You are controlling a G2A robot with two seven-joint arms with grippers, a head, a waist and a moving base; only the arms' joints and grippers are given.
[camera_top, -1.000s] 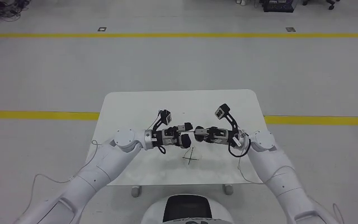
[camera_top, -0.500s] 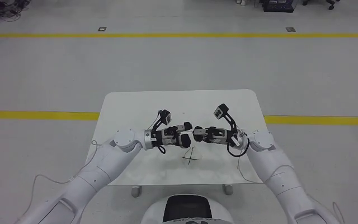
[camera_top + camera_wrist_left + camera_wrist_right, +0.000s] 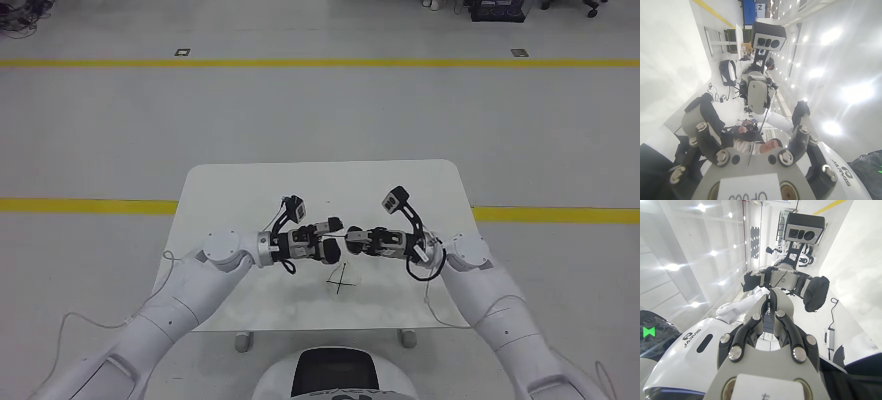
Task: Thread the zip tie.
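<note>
The two arms meet nose to nose above the middle of the white table (image 3: 230, 190). My right gripper (image 3: 770, 294) is shut on a thin black zip tie (image 3: 773, 302), with the strap end sticking out beyond its fingertips. In the left wrist view the zip tie (image 3: 761, 128) runs as a thin dark line from the right gripper (image 3: 767, 106) toward my left palm. My left gripper (image 3: 752, 103) is open wide, its black-padded fingers (image 3: 702, 106) on either side of the strap without touching it. From above, the left gripper (image 3: 334, 238) and the right gripper (image 3: 352, 238) almost touch.
A black cross mark (image 3: 340, 280) is drawn on the table below the grippers, nearer the robot. The tabletop bears nothing else. Grey floor with yellow lines (image 3: 320, 63) surrounds the table.
The right arm has barely moved, still holding the zip tie. The left arm has barely moved.
</note>
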